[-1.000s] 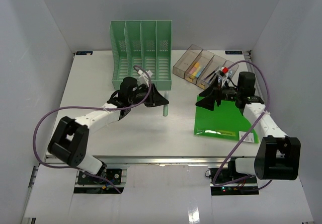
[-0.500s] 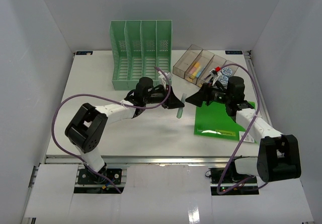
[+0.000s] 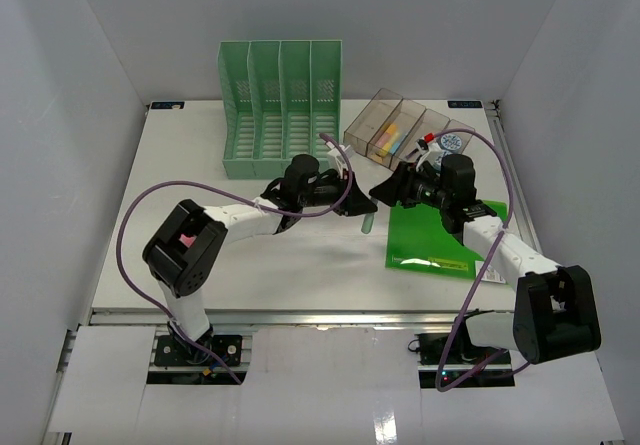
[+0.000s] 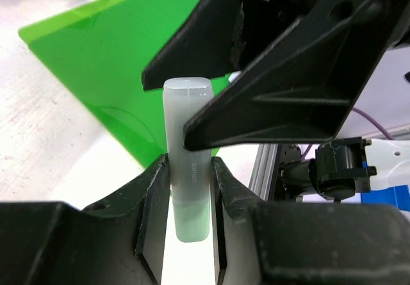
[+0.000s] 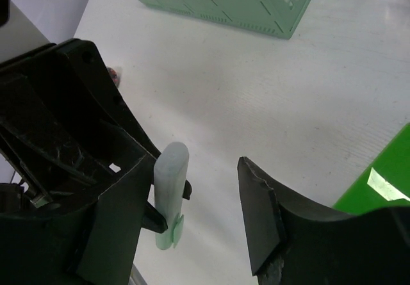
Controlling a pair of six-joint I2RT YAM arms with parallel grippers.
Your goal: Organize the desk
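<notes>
On the white desk (image 3: 190, 265), my left gripper (image 3: 358, 206) is shut on a pale green marker-like tube (image 3: 366, 222) and holds it upright above the tabletop. In the left wrist view the tube (image 4: 188, 157) sits clamped between my left fingers (image 4: 151, 195). My right gripper (image 3: 386, 187) is open with its jaws on either side of the tube's upper end. In the right wrist view the tube (image 5: 169, 189) stands against one right finger (image 5: 122, 189); the other finger (image 5: 259, 208) is well apart from it.
A green slotted file rack (image 3: 280, 105) stands at the back. Clear organizer bins (image 3: 400, 125) with small items sit at the back right. A flat bright green folder (image 3: 440, 233) lies under the right arm, also showing in the left wrist view (image 4: 109, 54).
</notes>
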